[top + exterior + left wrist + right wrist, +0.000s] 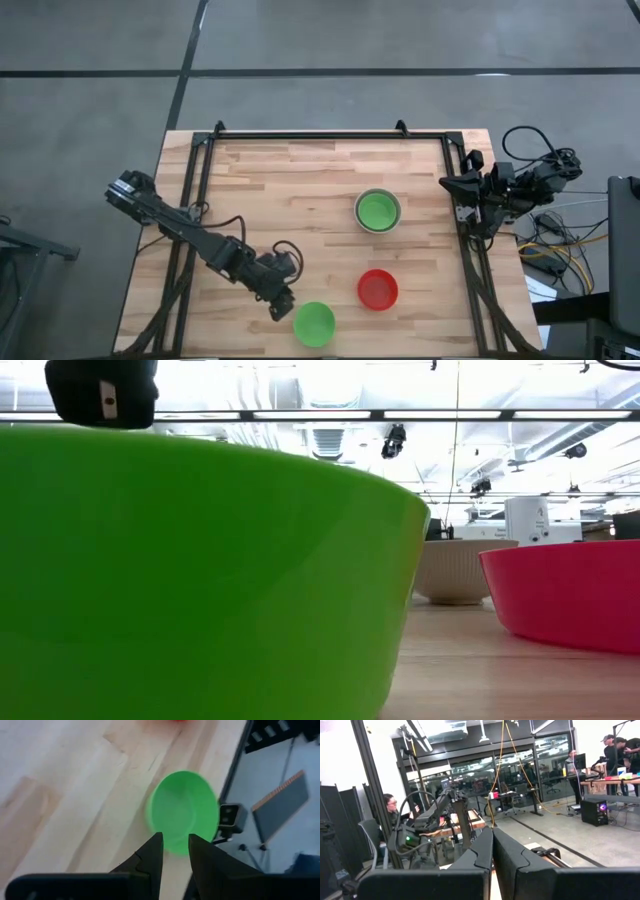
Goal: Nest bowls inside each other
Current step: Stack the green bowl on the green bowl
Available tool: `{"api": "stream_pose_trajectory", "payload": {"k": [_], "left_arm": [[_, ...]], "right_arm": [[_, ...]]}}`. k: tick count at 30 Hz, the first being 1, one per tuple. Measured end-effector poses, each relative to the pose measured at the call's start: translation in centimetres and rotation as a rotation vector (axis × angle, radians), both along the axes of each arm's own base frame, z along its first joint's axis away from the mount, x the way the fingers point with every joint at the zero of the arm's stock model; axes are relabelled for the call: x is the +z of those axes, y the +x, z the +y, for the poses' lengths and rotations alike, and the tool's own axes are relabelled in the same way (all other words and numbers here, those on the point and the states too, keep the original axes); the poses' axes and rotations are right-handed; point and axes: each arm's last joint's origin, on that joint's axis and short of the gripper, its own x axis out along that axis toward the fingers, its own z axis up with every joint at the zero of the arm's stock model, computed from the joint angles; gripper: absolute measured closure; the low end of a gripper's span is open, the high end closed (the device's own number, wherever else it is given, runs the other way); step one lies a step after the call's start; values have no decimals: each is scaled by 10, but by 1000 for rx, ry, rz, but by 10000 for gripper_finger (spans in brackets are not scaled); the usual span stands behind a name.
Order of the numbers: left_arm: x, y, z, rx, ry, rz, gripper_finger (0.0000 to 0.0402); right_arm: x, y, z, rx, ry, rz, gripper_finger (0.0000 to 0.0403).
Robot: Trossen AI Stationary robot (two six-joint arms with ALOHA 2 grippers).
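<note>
Left pincer angled low beside green bowl, fingers parted

open-plan lab: desks, ceiling lights

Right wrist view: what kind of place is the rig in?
Likely an open-plan robotics lab or workshop. Beyond the right gripper are glass partitions, desks with computers, cables hanging from the ceiling and people at workstations.
</note>
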Motion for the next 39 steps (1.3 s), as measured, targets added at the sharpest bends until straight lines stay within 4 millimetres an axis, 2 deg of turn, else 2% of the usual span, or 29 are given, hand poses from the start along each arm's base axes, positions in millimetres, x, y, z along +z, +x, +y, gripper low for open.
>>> {"api": "stream_pose_trajectory", "payload": {"k": [5, 14, 20, 25, 31, 39], "left_arm": [[0, 4, -3, -1, -22, -23, 305], [-20, 14, -12, -54, -62, 87, 305], [-4, 23, -16, -69, -29, 102, 305], [0, 35, -22, -88, 69, 193, 305], [-5, 50, -31, -147, 146, 262, 305], [-12, 64, -33, -105, 61, 270, 305]], "right_arm": [[0, 0, 0, -1, -1, 0, 394], [0, 0, 0, 0, -2, 0, 394], [0, 0, 0, 0, 1, 0, 394], [0, 0, 0, 0, 0, 0, 394], [0, 0, 0, 0, -1, 0, 394], [0, 0, 0, -1, -1, 0, 394]]}}
